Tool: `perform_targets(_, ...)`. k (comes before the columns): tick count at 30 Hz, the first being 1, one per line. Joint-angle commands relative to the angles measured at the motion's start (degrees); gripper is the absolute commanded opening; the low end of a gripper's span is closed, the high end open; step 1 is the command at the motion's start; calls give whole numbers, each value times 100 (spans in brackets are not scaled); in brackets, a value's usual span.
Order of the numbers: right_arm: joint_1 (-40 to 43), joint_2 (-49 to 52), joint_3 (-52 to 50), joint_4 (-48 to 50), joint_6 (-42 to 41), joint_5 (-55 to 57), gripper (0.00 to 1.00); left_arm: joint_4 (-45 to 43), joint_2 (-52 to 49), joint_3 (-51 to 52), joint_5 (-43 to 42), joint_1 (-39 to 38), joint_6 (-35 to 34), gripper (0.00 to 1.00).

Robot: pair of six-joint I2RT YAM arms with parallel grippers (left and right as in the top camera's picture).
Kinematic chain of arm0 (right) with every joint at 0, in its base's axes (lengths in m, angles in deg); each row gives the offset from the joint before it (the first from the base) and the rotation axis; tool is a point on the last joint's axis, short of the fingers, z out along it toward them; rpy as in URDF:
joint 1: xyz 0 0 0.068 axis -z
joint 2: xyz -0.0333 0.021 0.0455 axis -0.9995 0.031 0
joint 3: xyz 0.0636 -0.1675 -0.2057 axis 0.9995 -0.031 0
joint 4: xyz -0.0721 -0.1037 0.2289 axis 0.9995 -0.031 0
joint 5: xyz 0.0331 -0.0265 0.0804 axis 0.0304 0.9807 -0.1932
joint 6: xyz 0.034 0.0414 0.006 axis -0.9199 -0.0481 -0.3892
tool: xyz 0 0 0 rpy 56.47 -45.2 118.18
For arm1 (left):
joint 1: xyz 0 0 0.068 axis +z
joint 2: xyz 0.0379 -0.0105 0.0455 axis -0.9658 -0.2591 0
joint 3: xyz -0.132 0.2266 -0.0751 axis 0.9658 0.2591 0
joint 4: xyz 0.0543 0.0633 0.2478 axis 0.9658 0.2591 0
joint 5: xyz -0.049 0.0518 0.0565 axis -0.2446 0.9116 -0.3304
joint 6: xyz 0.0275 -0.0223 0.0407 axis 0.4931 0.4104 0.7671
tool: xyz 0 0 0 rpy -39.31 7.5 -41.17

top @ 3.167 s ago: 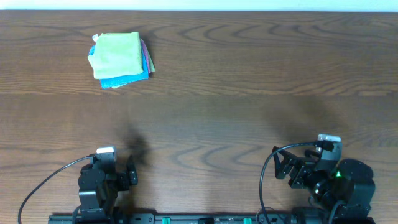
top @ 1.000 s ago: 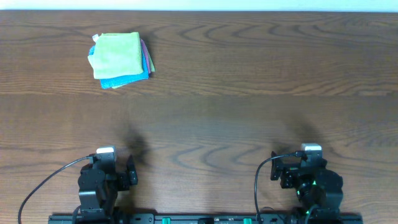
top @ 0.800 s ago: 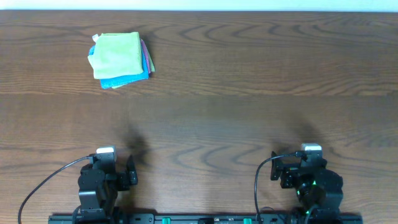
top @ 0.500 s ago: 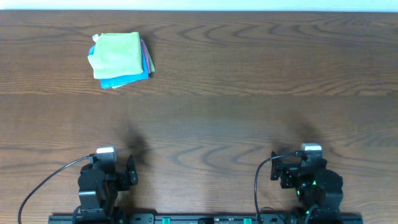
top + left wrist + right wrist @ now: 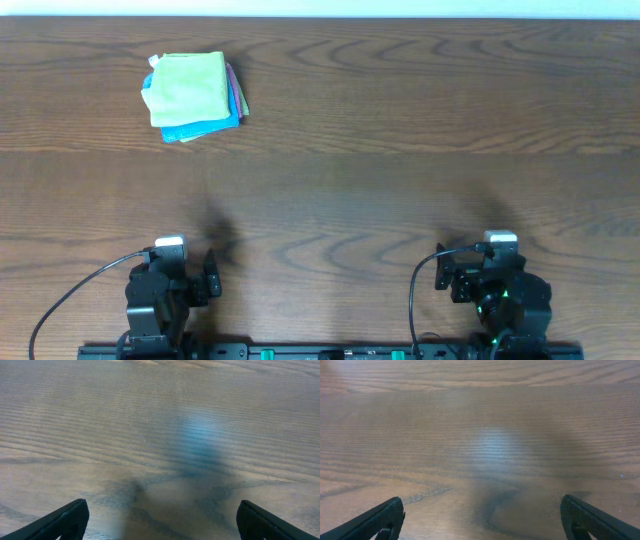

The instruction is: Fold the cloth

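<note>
A stack of folded cloths (image 5: 192, 95) lies at the far left of the table in the overhead view: a light green one on top, blue and pink ones beneath. My left gripper (image 5: 190, 280) sits at the near left edge, open and empty, far from the stack. My right gripper (image 5: 470, 275) sits at the near right edge, open and empty. In the left wrist view (image 5: 160, 522) and the right wrist view (image 5: 482, 520) only the fingertips show at the bottom corners, spread wide over bare wood. No cloth shows in either wrist view.
The dark wooden table (image 5: 400, 150) fills the overhead view. A black rail (image 5: 320, 352) with the arm bases runs along the near edge. Cables loop beside each arm base.
Over three seconds the right arm drew back and left to its spot at the near edge. In the last second nothing moved.
</note>
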Motion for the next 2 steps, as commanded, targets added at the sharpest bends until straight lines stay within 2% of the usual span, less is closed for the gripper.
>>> perform_targets(1,11,-66,-55,-22,85,37,99,44,55,129,103,-28,57,95)
perform_targets(2,11,-66,-55,-22,85,37,99,44,55,129,103,-28,57,95)
